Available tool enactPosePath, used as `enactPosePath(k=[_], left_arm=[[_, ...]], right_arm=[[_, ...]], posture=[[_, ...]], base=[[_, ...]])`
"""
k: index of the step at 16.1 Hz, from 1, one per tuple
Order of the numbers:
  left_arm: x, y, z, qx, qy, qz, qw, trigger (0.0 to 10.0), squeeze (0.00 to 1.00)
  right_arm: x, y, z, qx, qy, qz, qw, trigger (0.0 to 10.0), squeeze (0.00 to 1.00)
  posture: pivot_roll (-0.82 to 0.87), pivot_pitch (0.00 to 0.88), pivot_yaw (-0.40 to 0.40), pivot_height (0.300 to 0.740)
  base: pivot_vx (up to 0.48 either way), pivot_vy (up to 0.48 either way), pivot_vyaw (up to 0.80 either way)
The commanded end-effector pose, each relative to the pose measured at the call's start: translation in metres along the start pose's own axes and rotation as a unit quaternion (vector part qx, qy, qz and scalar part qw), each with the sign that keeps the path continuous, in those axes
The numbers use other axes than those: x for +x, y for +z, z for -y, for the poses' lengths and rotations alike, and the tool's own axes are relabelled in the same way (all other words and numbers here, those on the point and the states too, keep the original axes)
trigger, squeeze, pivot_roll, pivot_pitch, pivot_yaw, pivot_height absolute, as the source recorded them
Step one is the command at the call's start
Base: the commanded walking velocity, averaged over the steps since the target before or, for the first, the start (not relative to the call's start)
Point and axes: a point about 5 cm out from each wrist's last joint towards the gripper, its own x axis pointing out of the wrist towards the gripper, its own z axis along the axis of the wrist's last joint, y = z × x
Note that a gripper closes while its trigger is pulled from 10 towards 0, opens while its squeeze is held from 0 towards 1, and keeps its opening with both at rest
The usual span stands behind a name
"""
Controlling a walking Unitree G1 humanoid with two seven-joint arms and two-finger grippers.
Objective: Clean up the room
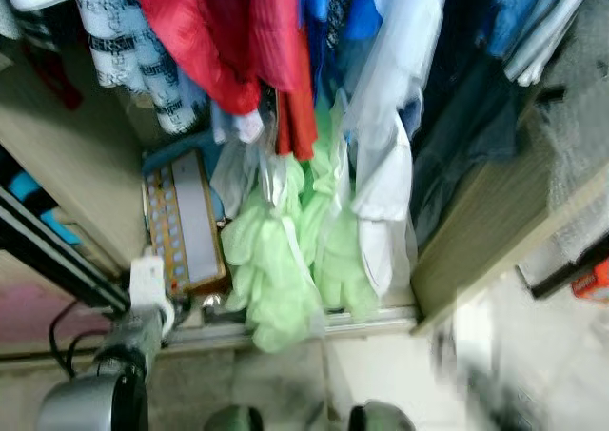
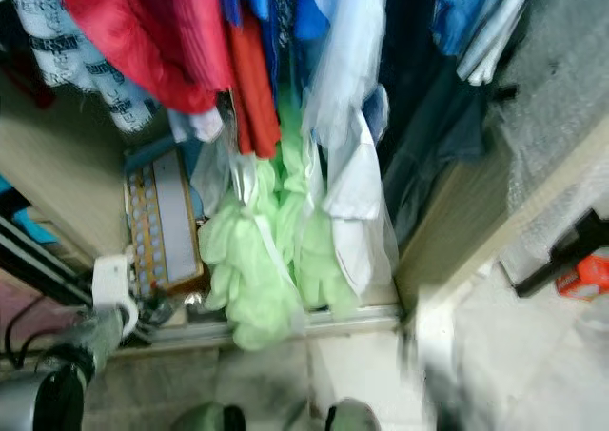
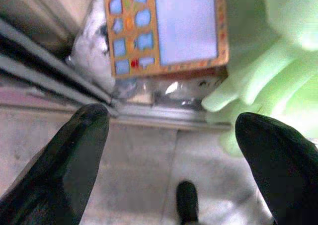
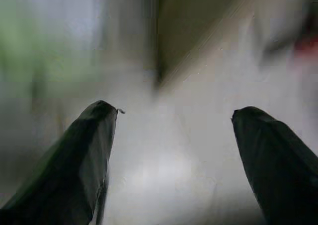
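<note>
Facing an open wardrobe (image 1: pixel 86 174), both grippers spread empty. Left gripper (image 3: pixel 171 130) hovers; board game (image 1: pixel 183 224) at twelve o'clock, likely next pickup.

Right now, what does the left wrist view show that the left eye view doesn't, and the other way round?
Left wrist view alone: the left hand up close, its two black fingers spread apart above the pale floor, and a clear plastic bag under the board's edge.

Left eye view alone: red, blue and white clothes hanging in the wardrobe, the silver left arm, and a red-and-black item on the floor at right.

Both: the orange-framed board, the pale green garment beside it, and the wardrobe's metal floor track.
</note>
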Motion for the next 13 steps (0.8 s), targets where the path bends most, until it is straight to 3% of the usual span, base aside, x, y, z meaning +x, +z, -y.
enactPosePath(k=[1,3,6,8,11,13], left_arm=[[-0.002,0.001,-0.013,-0.011,0.009,0.005,1.0,10.0,0.0],[-0.002,0.031,-0.016,-0.037,-0.011,0.067,0.997,10.0,0.0],[-0.008,0.064,-0.006,-0.021,-0.053,0.161,0.985,10.0,0.0],[-0.013,0.068,0.001,-0.011,-0.065,0.194,0.979,10.0,0.0],[-0.033,0.071,0.019,-0.002,-0.101,0.258,0.961,10.0,0.0],[-0.055,0.074,0.035,-0.007,-0.119,0.302,0.946,10.0,0.0]], right_arm=[[0.003,0.011,0.001,0.016,0.001,0.014,1.0,10.0,0.0],[0.006,0.032,0.003,0.054,0.006,0.049,0.997,10.0,0.0],[0.006,0.056,-0.001,0.074,0.037,0.094,0.992,10.0,0.0],[0.003,0.062,-0.007,0.083,0.056,0.107,0.989,10.0,0.0],[-0.019,0.067,-0.021,0.098,0.094,0.123,0.983,10.0,0.0],[-0.044,0.068,-0.034,0.082,0.129,0.139,0.978,10.0,0.0]], posture=[[-0.11,0.026,0.028,0.74],[-0.1,0.029,0.024,0.74],[-0.1,0.041,0.024,0.74],[-0.1,0.045,0.024,0.74],[-0.1,0.05,0.026,0.74],[-0.09,0.044,0.027,0.74]], base=[[0.0,0.0,0.75],[0.0,0.0,0.64],[0.0,0.0,0.15],[0.0,0.0,0.0],[0.0,0.0,0.0],[0.0,0.0,0.0]])
